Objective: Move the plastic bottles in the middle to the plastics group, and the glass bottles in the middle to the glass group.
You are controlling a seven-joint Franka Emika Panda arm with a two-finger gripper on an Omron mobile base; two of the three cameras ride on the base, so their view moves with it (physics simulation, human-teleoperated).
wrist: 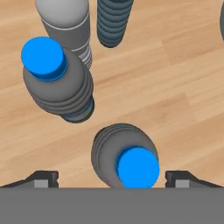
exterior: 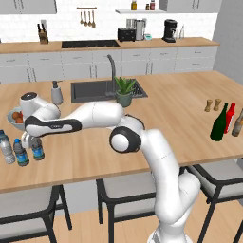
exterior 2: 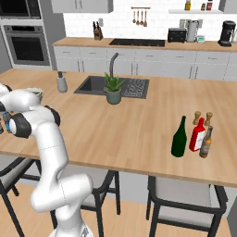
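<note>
Two plastic bottles (exterior: 29,151): at the counter's near left corner, beside the pale clear bottle (exterior: 6,146).
Gripper (wrist: 112,177): above one bottle (wrist: 124,155), jaws apart either side, not touching.
Green bottle (exterior: 219,123): far right, beside the red bottle (exterior: 230,117).

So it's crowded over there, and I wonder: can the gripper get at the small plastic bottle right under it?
Probably yes. The gripper is open with a finger tip on either side of the near plastic bottle, and the second plastic bottle stands apart, bare counter between them.
</note>
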